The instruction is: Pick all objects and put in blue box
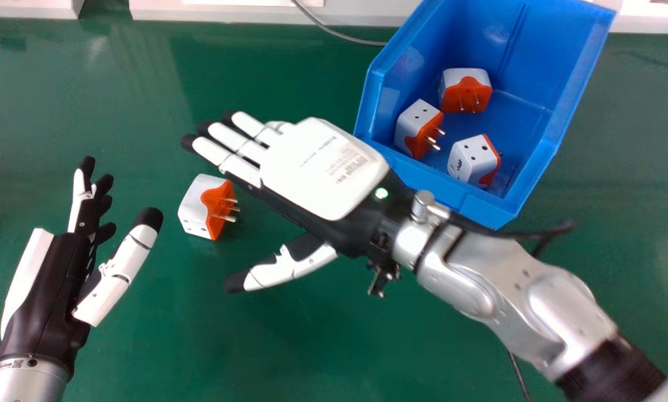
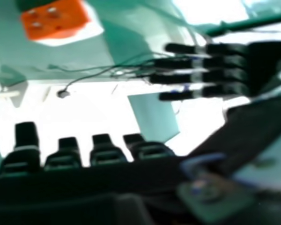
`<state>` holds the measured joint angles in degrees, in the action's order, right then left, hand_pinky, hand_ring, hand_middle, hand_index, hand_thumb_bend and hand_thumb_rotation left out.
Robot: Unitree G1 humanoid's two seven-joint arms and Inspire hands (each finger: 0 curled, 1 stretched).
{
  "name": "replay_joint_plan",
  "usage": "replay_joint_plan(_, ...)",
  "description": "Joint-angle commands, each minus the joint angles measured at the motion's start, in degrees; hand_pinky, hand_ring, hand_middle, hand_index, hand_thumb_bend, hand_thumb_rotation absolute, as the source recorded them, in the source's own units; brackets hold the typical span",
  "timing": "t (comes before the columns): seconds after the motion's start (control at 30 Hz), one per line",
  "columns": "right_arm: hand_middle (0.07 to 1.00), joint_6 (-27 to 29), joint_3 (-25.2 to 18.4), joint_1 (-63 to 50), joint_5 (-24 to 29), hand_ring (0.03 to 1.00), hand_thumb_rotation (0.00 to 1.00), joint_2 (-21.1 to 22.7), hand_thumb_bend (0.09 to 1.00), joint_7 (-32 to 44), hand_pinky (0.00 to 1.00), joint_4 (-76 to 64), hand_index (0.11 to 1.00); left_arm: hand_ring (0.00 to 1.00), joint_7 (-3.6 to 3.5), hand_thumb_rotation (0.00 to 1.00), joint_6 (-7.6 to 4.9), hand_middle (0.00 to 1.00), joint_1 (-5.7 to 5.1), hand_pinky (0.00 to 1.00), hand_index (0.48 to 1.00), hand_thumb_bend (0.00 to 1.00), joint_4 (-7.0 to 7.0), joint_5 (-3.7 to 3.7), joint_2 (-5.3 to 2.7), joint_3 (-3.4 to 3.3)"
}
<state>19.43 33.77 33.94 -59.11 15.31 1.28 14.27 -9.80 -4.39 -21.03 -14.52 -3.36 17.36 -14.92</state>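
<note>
From where I'm standing, most of the job looks done. Three white-and-orange plug adapters sit inside the blue plastic box: one farther back, one by the left wall, and one near the front lip. All three lie loose on the box floor, apart from each other.

That leaves one that I can see, a fourth plug adapter on the green bench, out between the two hands, its metal pins facing the right side. The right hand is stretched across the bench just beside it, fingers spread long and the thumb held well away from them, with nothing in its grasp. The left hand is over on the other side, its fingers loosely extended and empty too.

So I'd call it one pick short of finished. The right hand would need to bring its thumb and fingers around that last adapter, lift it and carry it over the box's front lip. My one worry is those fingertips nudging the blocky thing along the bench before they get a proper hold.
</note>
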Motion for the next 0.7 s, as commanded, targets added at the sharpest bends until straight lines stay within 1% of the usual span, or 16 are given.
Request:
replay_joint_plan(0.0, 1.000, 0.79, 0.80, 5.18, -0.51, 0.999, 0.85, -1.53, 0.478, -2.02, 0.86, 2.73, 1.000, 1.00, 0.38, 0.80, -0.59, 1.00, -0.60, 0.97, 1.000, 0.48, -1.75, 0.00, -0.11, -0.20)
replay_joint_plan(0.13, 1.000, 2.84, 3.27, 11.65, -1.73, 0.984, 0.76, -2.83, 0.488, -4.07, 0.85, 10.55, 0.994, 1.00, 0.81, 0.81, -1.18, 1.00, -1.42, 0.99, 1.000, 0.48, -2.61, -0.38, -0.75, 0.10)
replay_joint_plan(0.23, 0.990, 4.44, 5.39, 15.83, -2.85, 0.959, 0.70, -3.79, 0.497, -5.38, 0.82, 15.96, 0.969, 1.00, 1.16, 0.81, -1.33, 1.00, -1.93, 0.99, 1.000, 0.46, -3.31, -0.69, -1.27, 0.29)
replay_joint_plan(0.27, 0.983, 4.96, 6.27, 17.17, -3.37, 0.950, 0.68, -4.12, 0.509, -5.83, 0.81, 17.76, 0.960, 1.00, 1.22, 0.81, -1.21, 1.00, -2.21, 0.99, 1.000, 0.46, -3.77, -0.74, -1.52, 0.42)
replay_joint_plan(0.4, 0.967, 6.09, 9.79, 21.87, -5.87, 0.938, 0.69, -5.98, 0.528, -8.96, 0.80, 25.08, 0.943, 1.00, 1.70, 0.82, -0.51, 1.00, -3.10, 0.99, 1.000, 0.43, -5.37, -1.07, -2.34, 0.90)
replay_joint_plan(0.47, 0.973, 6.30, 11.31, 23.78, -6.70, 0.950, 0.71, -6.85, 0.526, -9.12, 0.82, 27.58, 0.949, 1.00, 1.98, 0.83, -0.40, 1.00, -3.48, 0.99, 1.000, 0.42, -5.99, -1.68, -2.54, 1.18)
replay_joint_plan(0.5, 0.970, 6.48, 11.98, 24.54, -7.10, 0.948, 0.70, -7.20, 0.524, -9.76, 0.82, 28.68, 0.944, 1.00, 2.03, 0.84, -0.66, 1.00, -3.60, 0.98, 1.000, 0.42, -6.11, -1.86, -2.65, 1.30)
replay_joint_plan(0.53, 0.961, 6.66, 12.73, 25.49, -7.47, 0.940, 0.68, -7.55, 0.525, -9.86, 0.80, 29.73, 0.934, 1.00, 2.12, 0.85, -0.66, 1.00, -3.78, 0.99, 1.000, 0.42, -6.45, -2.17, -2.76, 1.46)
replay_joint_plan(0.57, 0.961, 6.74, 13.54, 26.54, -7.97, 0.939, 0.68, -7.99, 0.521, -10.05, 0.81, 30.90, 0.933, 1.00, 2.08, 0.85, -0.51, 1.00, -3.89, 0.98, 1.000, 0.42, -6.72, -2.16, -2.84, 1.54)
replay_joint_plan(0.6, 0.959, 6.84, 14.28, 27.49, -8.34, 0.937, 0.68, -8.38, 0.518, -10.25, 0.81, 32.02, 0.931, 1.00, 2.01, 0.85, -0.04, 1.00, -4.03, 0.98, 1.000, 0.42, -7.14, -2.03, -2.97, 1.62)
replay_joint_plan(0.67, 0.958, 6.55, 16.18, 29.64, -9.98, 0.936, 0.69, -9.29, 0.514, -10.91, 0.82, 34.42, 0.934, 1.00, 2.14, 0.85, 0.54, 1.00, -4.40, 0.99, 1.000, 0.43, -8.16, -2.22, -3.32, 1.90)
